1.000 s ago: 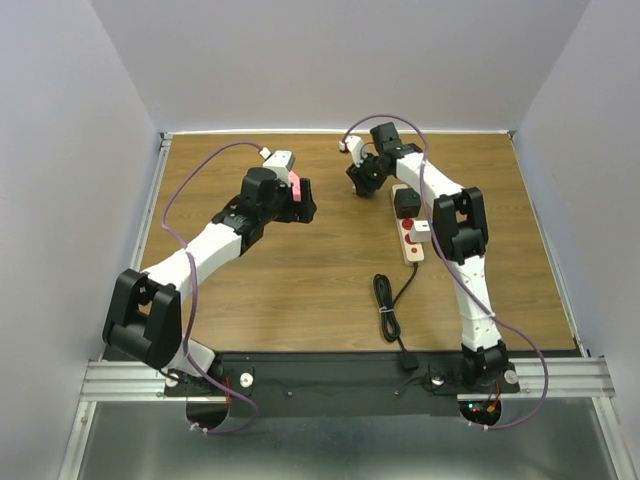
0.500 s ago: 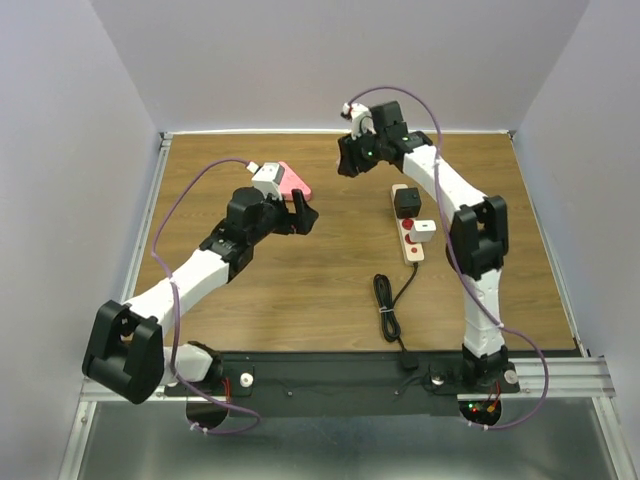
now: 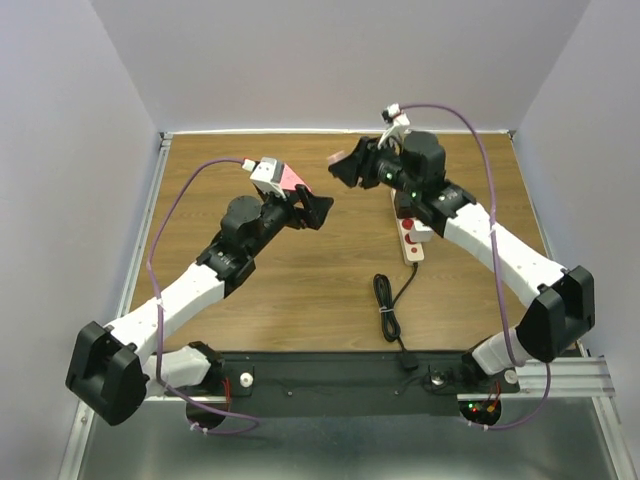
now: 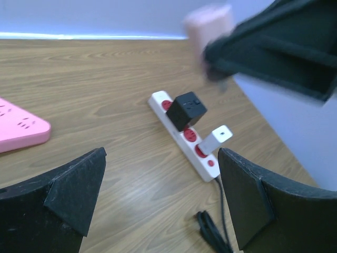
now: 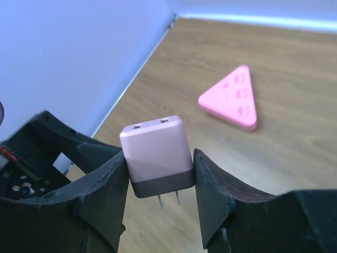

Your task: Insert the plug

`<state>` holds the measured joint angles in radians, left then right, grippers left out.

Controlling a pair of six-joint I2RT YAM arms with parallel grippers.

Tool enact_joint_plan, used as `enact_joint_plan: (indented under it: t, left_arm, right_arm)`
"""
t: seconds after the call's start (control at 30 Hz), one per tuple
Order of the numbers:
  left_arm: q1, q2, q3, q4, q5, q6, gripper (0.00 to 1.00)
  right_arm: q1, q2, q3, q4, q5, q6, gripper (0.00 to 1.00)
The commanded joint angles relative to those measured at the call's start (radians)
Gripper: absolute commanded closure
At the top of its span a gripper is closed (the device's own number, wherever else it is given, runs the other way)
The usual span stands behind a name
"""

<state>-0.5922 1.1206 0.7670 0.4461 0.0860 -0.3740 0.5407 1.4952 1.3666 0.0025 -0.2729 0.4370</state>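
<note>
Right end effector (image 5: 160, 164): fingers (image 5: 210, 184) clamped on two opposite sides of the plug (image 5: 154, 141). The item is held in the air, clear of the surface (image 5: 295, 147).

Plug: pale pink block with a grey band at the prong end.
- Long axis: runs upright, across the fingers.
- Right wrist view: the two metal prongs sit at the lower end, pointing down toward the surface. The face with two small slots sits at the upper end.
- Left wrist view: the plug (image 4: 208, 23) is blurred at the top of the frame, and a prong tip points down toward the surface.
- Top view: the plug (image 3: 336, 158) shows at the tip of the right end effector (image 3: 348, 167), over the far middle of the surface.

Pink triangular socket block (image 5: 234, 97): lies flat on the surface, socket face up, far left of centre. In the top view it (image 3: 291, 178) is partly covered by the left wrist.

Left end effector (image 3: 315, 210): jaws wide apart, holding nothing. It is raised near the pink block and faces the right end effector without touching it.

White power strip (image 4: 181, 138): lies flat, right of centre, with its long axis running near to far.
- Black adapter (image 4: 187, 109): seated toward the far end.
- White adapter (image 4: 216, 139): seated toward the near end.
- A red socket shows between the two adapters.

Black cable (image 3: 386, 300): leaves the strip's near end and lies bundled toward the near edge.
</note>
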Motion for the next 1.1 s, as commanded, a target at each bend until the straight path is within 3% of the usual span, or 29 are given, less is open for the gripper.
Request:
enact_joint_plan:
  t: [0.0,0.23,0.5,0.7,0.77,0.8,0.9,1.03,1.07]
  left_arm:
    - [-0.063,-0.009,0.034,0.134,-0.057,-0.039,0.01]
    - [-0.113,0.050,0.074,0.151,-0.077,-0.040,0.01]
    - [-0.127,0.068,0.087,0.160,-0.152,-0.040,0.02]
    - [-0.129,0.076,0.101,0.187,-0.170,-0.042,0.09]
    - [-0.130,0.088,0.104,0.195,-0.164,-0.040,0.16]
    - [-0.132,0.093,0.112,0.197,-0.163,-0.039,0.27]
    - [-0.132,0.111,0.120,0.198,-0.152,-0.039,0.49]
    - [-0.132,0.120,0.118,0.217,-0.135,-0.037,0.70]
    - [-0.130,0.122,0.117,0.223,-0.126,-0.033,0.83]
  right_arm:
    - [0.054,-0.064,-0.113,0.195,0.098,0.157,1.00]
    - [0.090,-0.127,-0.208,0.274,0.146,0.229,1.00]
    - [0.102,-0.135,-0.239,0.298,0.097,0.292,0.99]
    - [0.113,-0.135,-0.262,0.289,0.083,0.310,1.00]
    - [0.114,-0.133,-0.270,0.289,0.078,0.313,1.00]
    - [0.113,-0.135,-0.274,0.289,0.074,0.316,1.00]
    - [0.117,-0.138,-0.288,0.289,0.066,0.318,0.99]
    - [0.119,-0.132,-0.308,0.289,0.047,0.327,1.00]
    - [0.120,-0.130,-0.320,0.289,0.046,0.328,1.00]
